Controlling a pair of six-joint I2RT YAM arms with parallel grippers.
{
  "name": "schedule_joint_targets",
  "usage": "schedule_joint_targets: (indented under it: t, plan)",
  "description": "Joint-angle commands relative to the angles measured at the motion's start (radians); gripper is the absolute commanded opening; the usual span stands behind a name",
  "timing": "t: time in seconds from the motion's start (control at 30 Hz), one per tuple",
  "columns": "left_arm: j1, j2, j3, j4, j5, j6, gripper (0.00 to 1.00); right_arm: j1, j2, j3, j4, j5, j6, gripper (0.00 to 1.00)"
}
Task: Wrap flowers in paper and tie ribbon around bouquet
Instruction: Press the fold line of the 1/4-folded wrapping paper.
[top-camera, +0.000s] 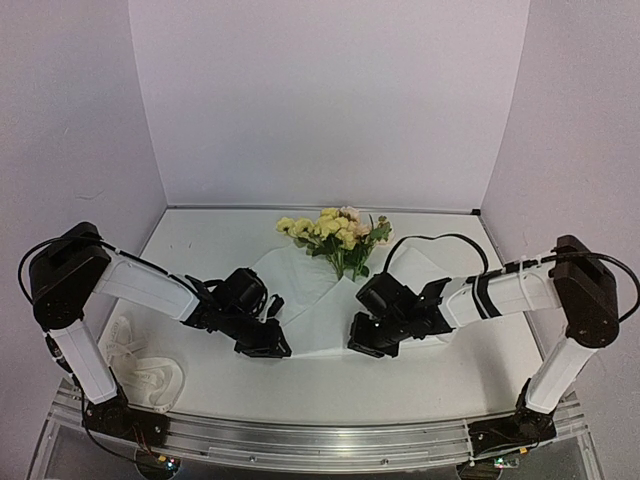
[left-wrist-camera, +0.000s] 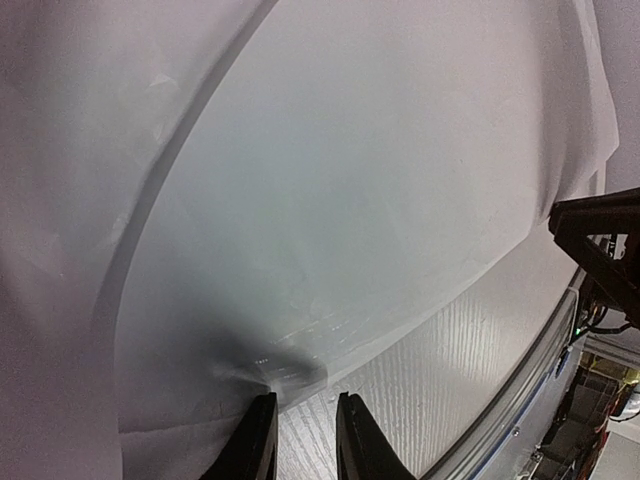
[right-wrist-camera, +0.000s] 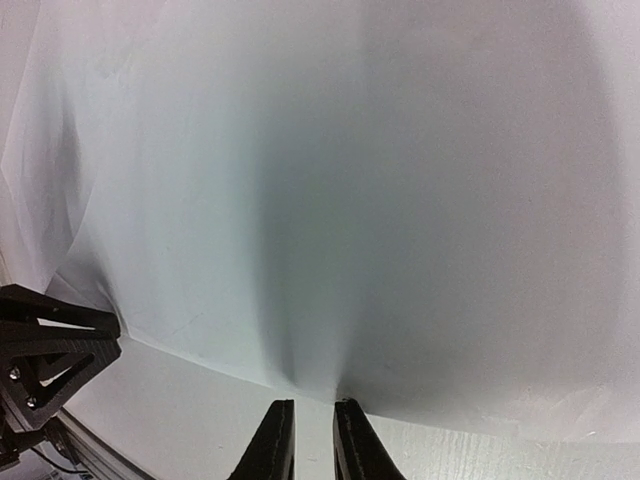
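Two nearly closed pairs of jaws, left and right, each pinch the near edge of the paper.

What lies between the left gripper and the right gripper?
Only the near edge of the paper, spanning from left gripper to right gripper; the top view shows it.

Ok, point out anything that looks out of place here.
Nothing looks spilled or damaged. The ribbon lies in a loose tangle near the left arm base, well apart from the paper and the flowers.
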Motion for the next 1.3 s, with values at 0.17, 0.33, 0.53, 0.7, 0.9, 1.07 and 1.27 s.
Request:
schedule_joint_targets:
  t: [0.17,0.33,0.53,0.7,0.9,1.07,1.27]
  plan:
    - [-0.007,-0.01,-0.034,-0.032,-0.029,-0.004,0.22,-0.019,0.014,-0.041,0.021,0.069,-0.015,0.14]
    - [-0.006,-0.011,-0.032,-0.032,-0.029,-0.004,0.22,-0.026,0.014,-0.072,0.026,0.078,-0.012,0.14]
    - [-0.006,-0.011,-0.036,-0.03,-0.027,-0.009,0.21,-0.041,0.006,-0.119,0.035,0.088,-0.009,0.14]
    - [-0.006,-0.02,-0.043,-0.036,-0.033,-0.011,0.21,-0.058,-0.02,-0.169,0.039,0.096,-0.016,0.14]
    - [-0.006,-0.024,-0.053,-0.036,-0.036,-0.02,0.2,-0.086,-0.078,-0.258,0.042,0.096,-0.029,0.14]
    - [-0.006,-0.028,-0.061,-0.042,-0.04,-0.022,0.2,-0.11,-0.131,-0.324,0.046,0.096,-0.047,0.15]
    - [-0.007,-0.028,-0.061,-0.051,-0.045,-0.02,0.2,-0.158,-0.199,-0.399,0.044,0.113,-0.063,0.15]
